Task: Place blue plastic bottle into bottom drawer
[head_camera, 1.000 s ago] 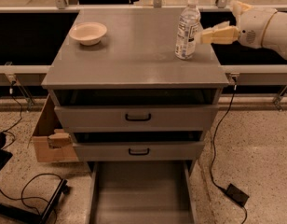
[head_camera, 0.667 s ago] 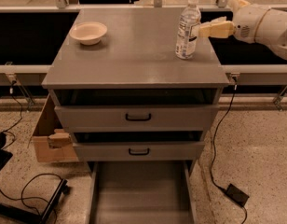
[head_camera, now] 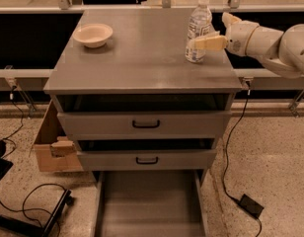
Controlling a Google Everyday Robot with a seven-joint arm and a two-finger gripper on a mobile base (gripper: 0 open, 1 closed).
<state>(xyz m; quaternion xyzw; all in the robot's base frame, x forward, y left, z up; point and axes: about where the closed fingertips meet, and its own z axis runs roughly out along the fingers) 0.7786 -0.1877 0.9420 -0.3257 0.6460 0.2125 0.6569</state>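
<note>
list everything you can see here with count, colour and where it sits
blue plastic bottle: one, clear with white cap, upright, cabinet top, right rear
bowl: one, pale, cabinet top, left rear
cabinet: one, grey, centre
upper drawers: two, grey, black handles, under the top
bottom drawer: one, grey, pulled out at floor level
cardboard box: one, brown, floor, left of cabinet
cables: several, black, floor both sides
power brick: one, black, floor right
arm: one, white, reaching from right
pincer: one, cream, at the bottle's right side
</note>
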